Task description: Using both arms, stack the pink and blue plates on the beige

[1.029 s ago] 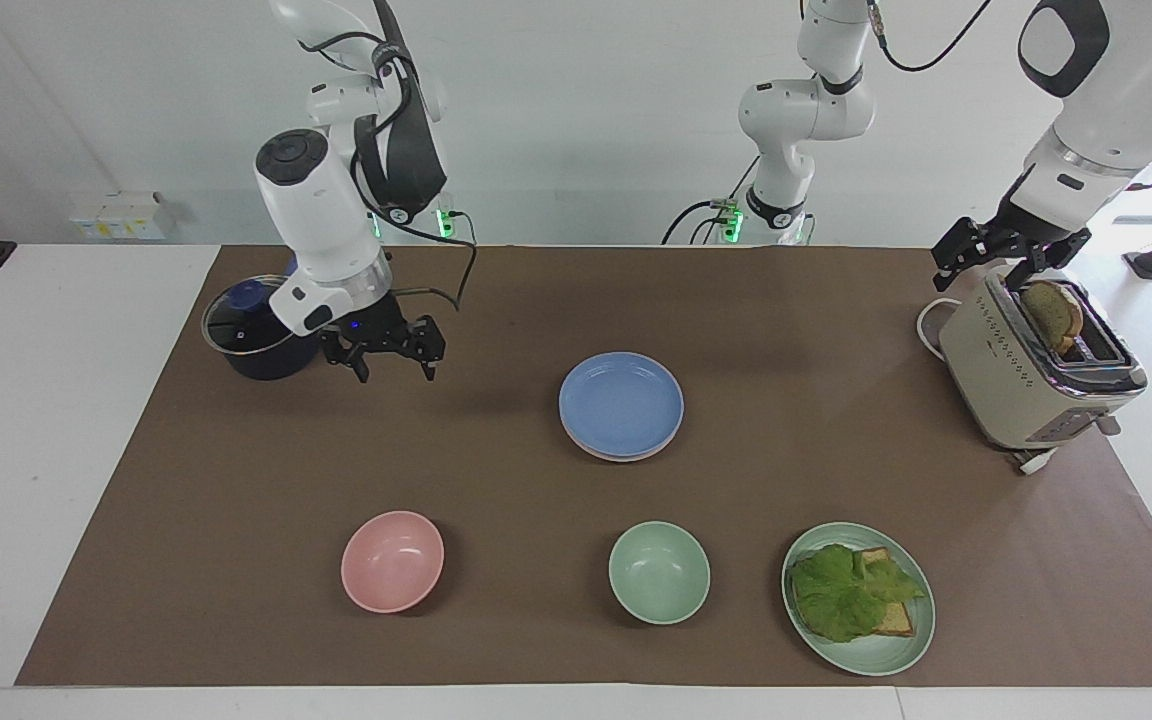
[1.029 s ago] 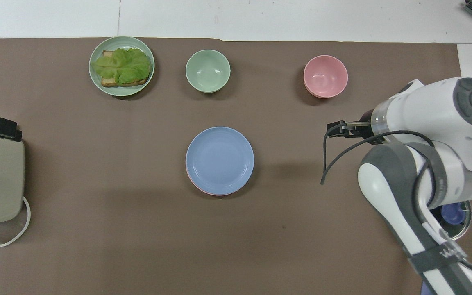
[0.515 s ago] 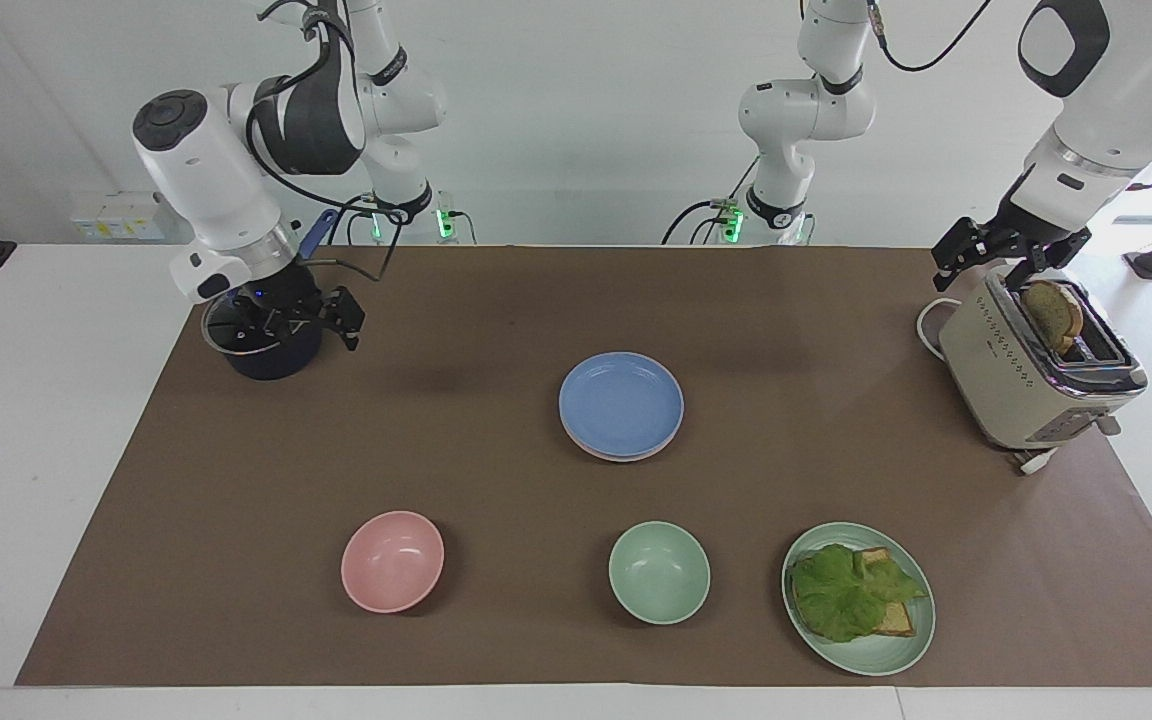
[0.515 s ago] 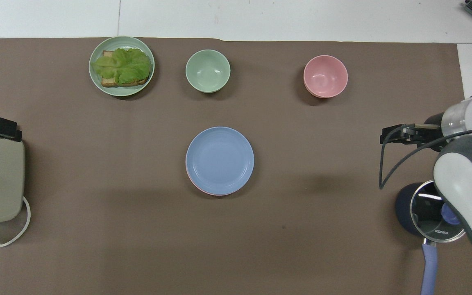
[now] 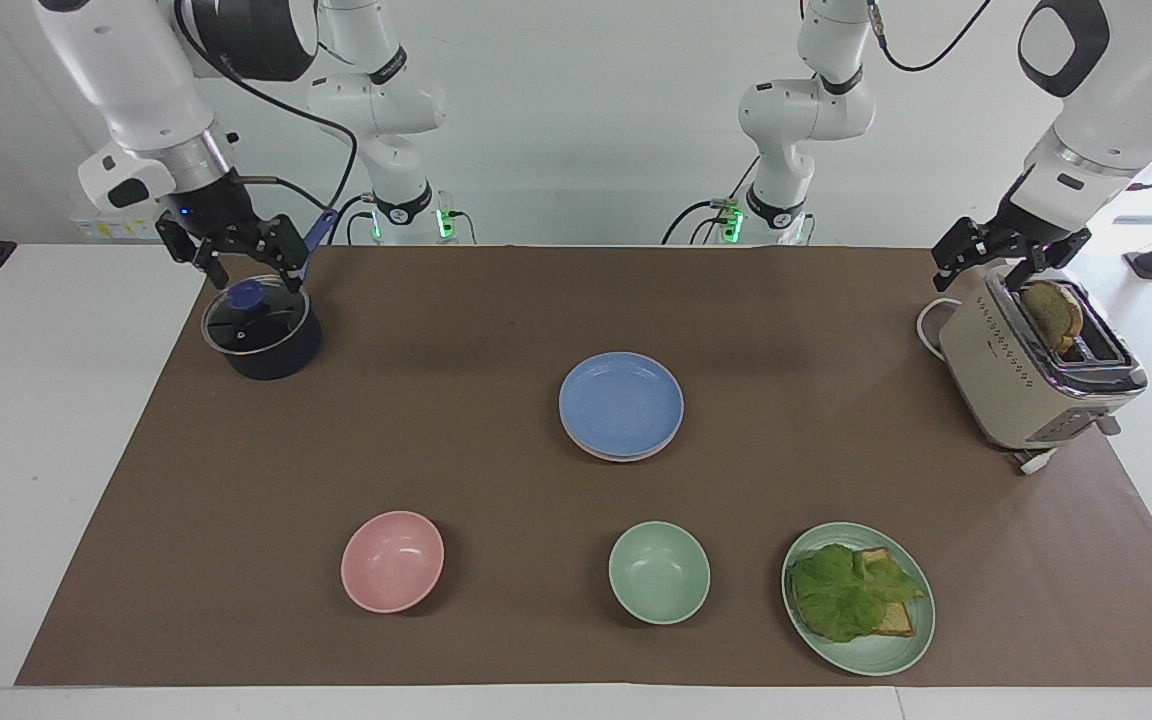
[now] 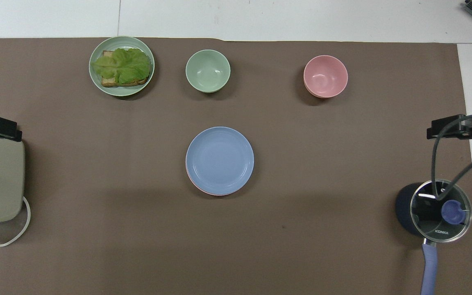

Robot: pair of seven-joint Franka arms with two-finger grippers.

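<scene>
The right gripper (image 5: 248, 262) hangs in the air with its 2 fingers spread and nothing between them, over the dark lidded pot (image 5: 261, 334) at the right arm's end of the table. In the overhead view only its black tips show at the frame edge, with a cable looping down across the pot's glass lid. The left gripper (image 5: 1006, 262) is likewise released and empty, just over the slot end of the toaster (image 5: 1036, 372) at the left arm's end, where a slice of toast (image 5: 1052, 312) stands up out of the slot.

Well apart from both grippers, about midway between them on the brown mat (image 5: 496, 470), lies the stack. The blue plate (image 5: 621, 403) is on top, lying flat with its hollow facing up; being round, it has no long axis to speak of. Under it a thin crescent of the pink plate (image 6: 198, 187) shows at the rim, on the side toward the robots and the left arm. Whether a beige plate lies beneath those 2 cannot be told.

Farther from the robots than the stack stand 3 things in a row: a pink bowl (image 5: 392, 561) toward the right arm's end, a green bowl (image 5: 659, 572), and a green plate (image 5: 881, 655) carrying bread and lettuce (image 5: 851, 592) toward the left arm's end.
</scene>
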